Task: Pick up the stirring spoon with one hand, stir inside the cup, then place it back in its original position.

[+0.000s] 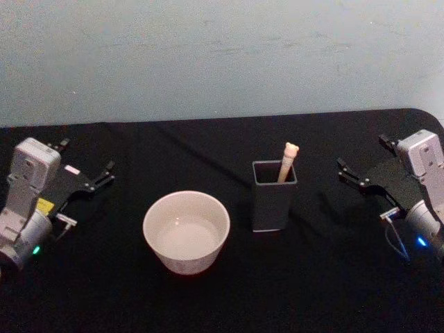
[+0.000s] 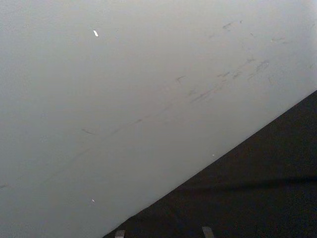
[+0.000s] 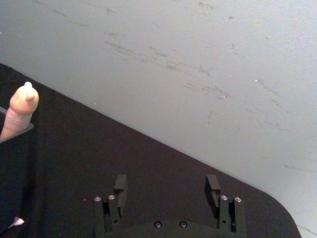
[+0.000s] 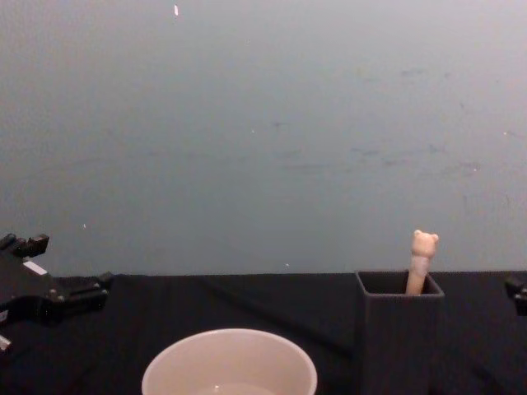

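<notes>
The stirring spoon (image 1: 287, 161) stands in the dark grey square holder (image 1: 274, 208), its cream bear-topped handle leaning out of the top; its stem and bowl are hidden inside. In the chest view the spoon (image 4: 422, 262) rises from the holder (image 4: 399, 346). Left of the holder sits the cream-white cup (image 1: 187, 258), whose rim shows low in the chest view (image 4: 229, 333). My left gripper (image 1: 87, 158) rests open at the table's left side. On the right my right gripper (image 1: 364, 154) is open too, empty (image 3: 166, 186), with the spoon handle (image 3: 20, 111) well off to its side.
A black cloth covers the table (image 1: 326, 277), which ends at a pale blue-grey wall (image 1: 222, 55) behind. The table's right rear corner is rounded (image 3: 277, 208). Open cloth lies between each gripper and the two vessels.
</notes>
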You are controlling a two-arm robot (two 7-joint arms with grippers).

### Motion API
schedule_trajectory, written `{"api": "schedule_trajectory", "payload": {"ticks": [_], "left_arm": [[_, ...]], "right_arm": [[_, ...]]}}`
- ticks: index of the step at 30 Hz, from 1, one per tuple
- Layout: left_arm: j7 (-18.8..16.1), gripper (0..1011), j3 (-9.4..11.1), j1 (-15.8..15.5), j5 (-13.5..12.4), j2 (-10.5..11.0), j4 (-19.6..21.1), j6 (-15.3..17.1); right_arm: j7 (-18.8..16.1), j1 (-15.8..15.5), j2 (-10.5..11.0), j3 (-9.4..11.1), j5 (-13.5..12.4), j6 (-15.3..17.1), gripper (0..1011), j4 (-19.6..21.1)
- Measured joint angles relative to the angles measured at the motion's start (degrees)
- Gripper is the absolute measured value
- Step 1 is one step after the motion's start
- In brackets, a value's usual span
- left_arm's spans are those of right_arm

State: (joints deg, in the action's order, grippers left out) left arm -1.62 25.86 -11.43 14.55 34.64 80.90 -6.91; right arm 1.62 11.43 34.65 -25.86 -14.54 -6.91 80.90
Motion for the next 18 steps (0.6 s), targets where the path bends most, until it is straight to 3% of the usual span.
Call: {"api": "schedule_trajectory", "payload": {"ticks": [18], "left_arm": [[0.0,1001,0.0,0.0,0.0,0.0,0.0,0.0]], "right_arm": [[0.0,0.0,0.0,0.0,0.0,0.0,1002,0.0]]}}
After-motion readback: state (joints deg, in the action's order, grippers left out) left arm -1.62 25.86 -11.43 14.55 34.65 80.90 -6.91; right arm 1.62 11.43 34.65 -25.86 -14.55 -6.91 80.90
